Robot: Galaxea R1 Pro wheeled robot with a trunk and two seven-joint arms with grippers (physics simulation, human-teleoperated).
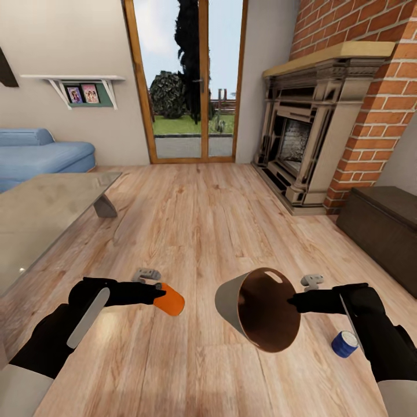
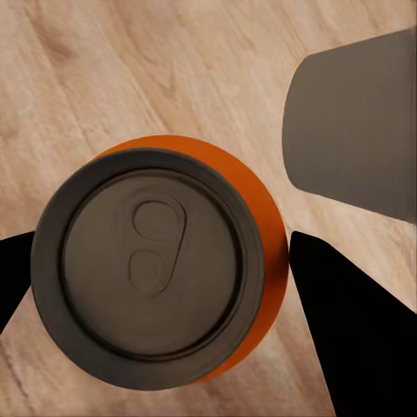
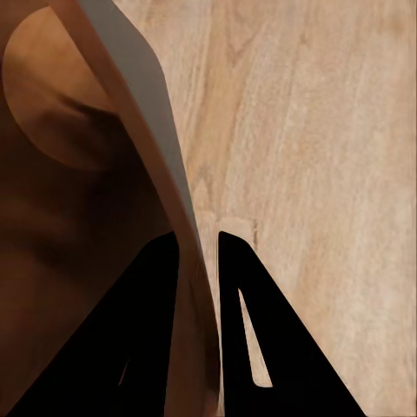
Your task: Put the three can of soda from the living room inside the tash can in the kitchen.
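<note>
Left gripper (image 1: 157,288): clamped on an orange soda can (image 1: 170,299), lower left of centre, fingers either side of its grey top (image 2: 148,265)
Right gripper (image 1: 292,300): pinched on the trash can (image 1: 255,307) rim, one finger inside
Trash can: lower centre, tipped, brown mouth toward camera
Setting: living room, wood floor (image 1: 197,220), brick fireplace (image 1: 307,139) upper right
</note>
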